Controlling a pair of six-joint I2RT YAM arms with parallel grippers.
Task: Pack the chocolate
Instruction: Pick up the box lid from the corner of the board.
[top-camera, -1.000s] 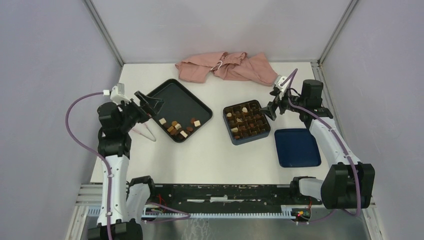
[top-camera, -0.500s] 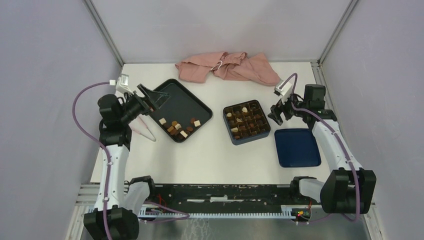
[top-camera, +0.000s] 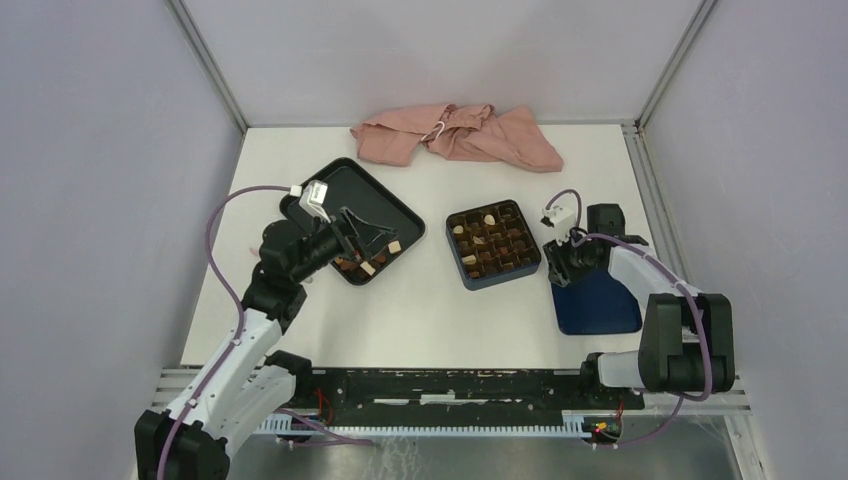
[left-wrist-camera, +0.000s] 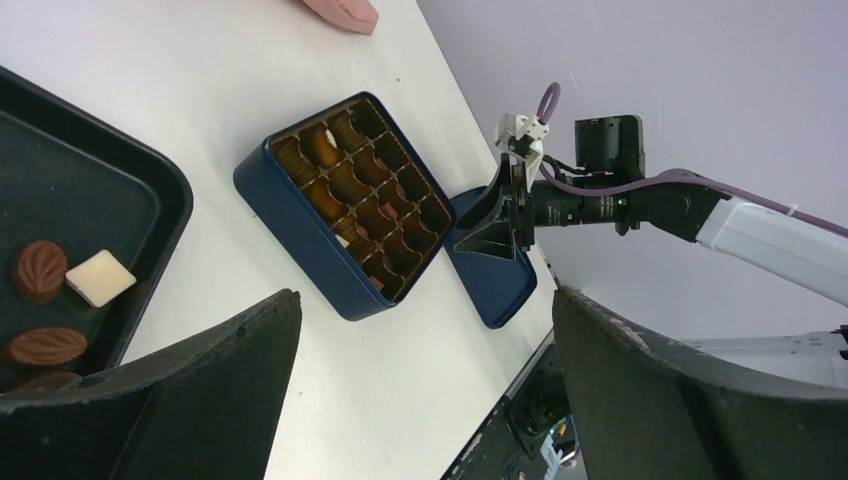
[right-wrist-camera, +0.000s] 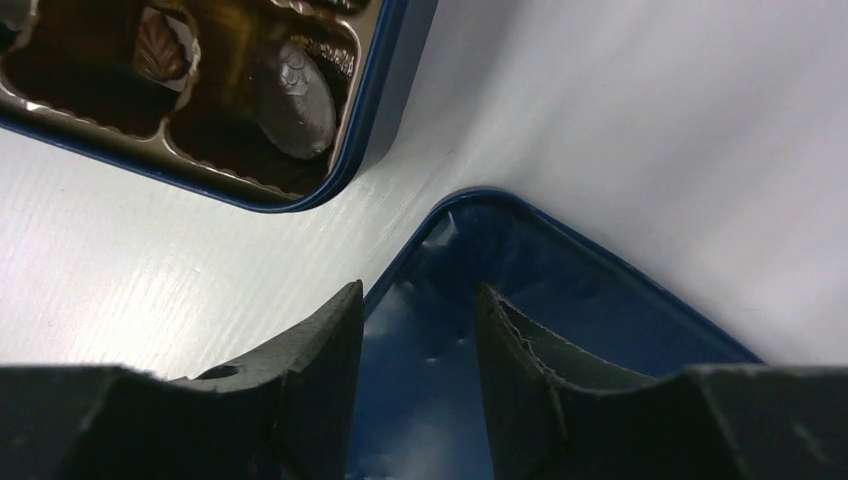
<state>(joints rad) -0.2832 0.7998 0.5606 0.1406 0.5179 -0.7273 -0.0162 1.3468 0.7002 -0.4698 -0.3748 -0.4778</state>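
Right gripper (right-wrist-camera: 415, 300) straddles a corner of your blue lid (right-wrist-camera: 600, 330), grip unclear from here (left gripper (left-wrist-camera: 425, 300) gapes above chocolates (left-wrist-camera: 100, 278) in the black tray (left-wrist-camera: 175, 195)): next, pinch the lid's edge.

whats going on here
Two robot arms, mid-packing. The open left gripper hovers over the loose chocolates in the black tray. The gridded box has a chocolate in about every cell. The right gripper is down at a corner of the blue lid beside it, fingers astride the rim; a grip isn't clear.
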